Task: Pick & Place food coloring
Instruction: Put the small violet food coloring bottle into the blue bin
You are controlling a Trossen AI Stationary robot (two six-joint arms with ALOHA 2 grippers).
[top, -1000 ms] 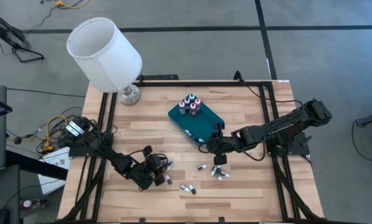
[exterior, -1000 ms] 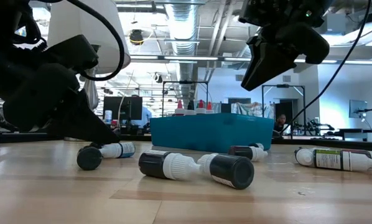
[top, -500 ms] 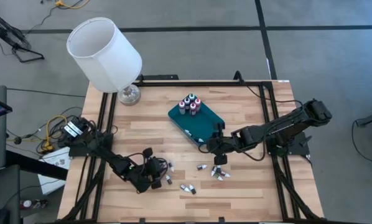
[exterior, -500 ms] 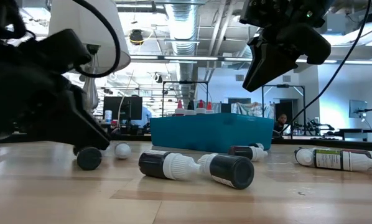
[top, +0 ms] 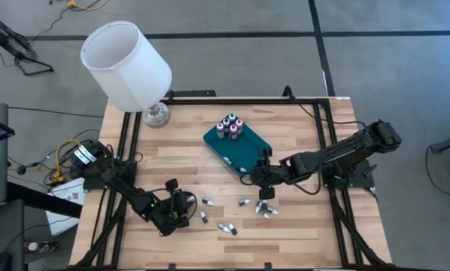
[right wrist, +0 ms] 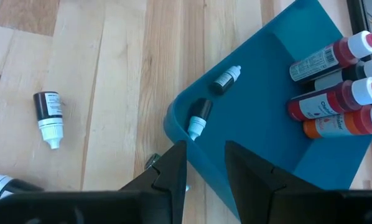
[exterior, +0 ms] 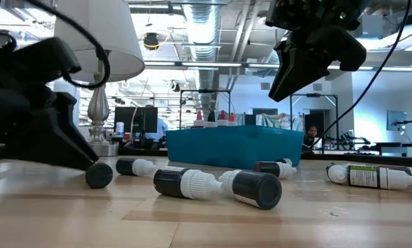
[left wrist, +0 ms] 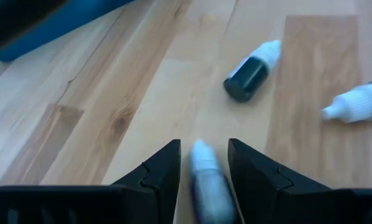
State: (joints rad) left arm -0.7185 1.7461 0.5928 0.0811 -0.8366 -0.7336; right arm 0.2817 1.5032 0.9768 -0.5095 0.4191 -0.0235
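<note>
The left claw (top: 181, 205) sits low at the table's (top: 285, 226) front-left, fingers parted, with one small bottle (left wrist: 206, 180) lying between them, its whitish cap pointing away from the wrist. Whether the fingers (left wrist: 164, 174) press on it cannot be told. At about 1 o'clock from that claw in its wrist view lies a dark bottle (left wrist: 251, 70) on its side, with a white cap (left wrist: 357, 102) of another farther toward 2 o'clock.

From above, loose bottles (top: 244, 202) lie scattered on the wood at 3 o'clock from the left claw, near the table's front centre.

The right claw (top: 264, 179) hangs above the near corner of the teal tray (top: 247, 150), its fingers apart and empty. Two little bottles (right wrist: 198, 116) lie flat in the tray beneath it, and a cluster of upright bottles (top: 229, 126) stands at the tray's far end, about 11 o'clock from this claw.
</note>
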